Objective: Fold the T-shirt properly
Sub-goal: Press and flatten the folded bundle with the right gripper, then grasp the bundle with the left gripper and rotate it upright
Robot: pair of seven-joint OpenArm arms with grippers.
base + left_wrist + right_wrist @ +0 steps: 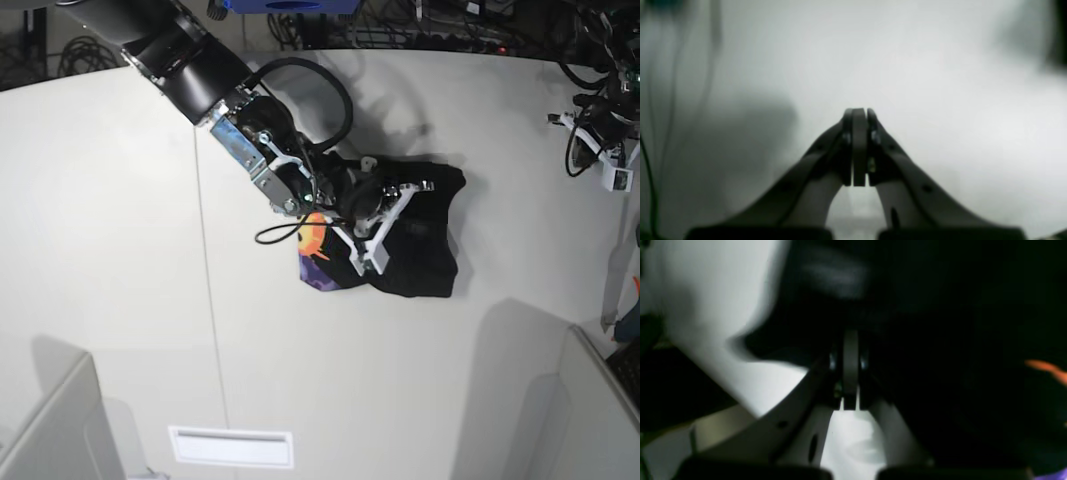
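The black T-shirt point(425, 240) lies bunched in the middle of the white table point(110, 220), with a corner of its orange and purple print point(315, 245) turned up at its left edge. My right gripper point(366, 264) is shut over the shirt's left part. In the right wrist view its tips point(850, 336) hover above the black T-shirt point(940, 340); whether a fold is pinched cannot be seen. An orange bit of print point(1047, 368) shows at the right. My left gripper point(860, 111) is shut on nothing above bare table, and the left arm point(600, 135) sits at the far right edge.
Cables point(440, 30) run along the table's back edge. Grey partitions stand at the front left point(50, 430) and front right point(590, 400). A white label point(230, 447) lies near the front edge. A black cable point(330, 90) loops off the right arm.
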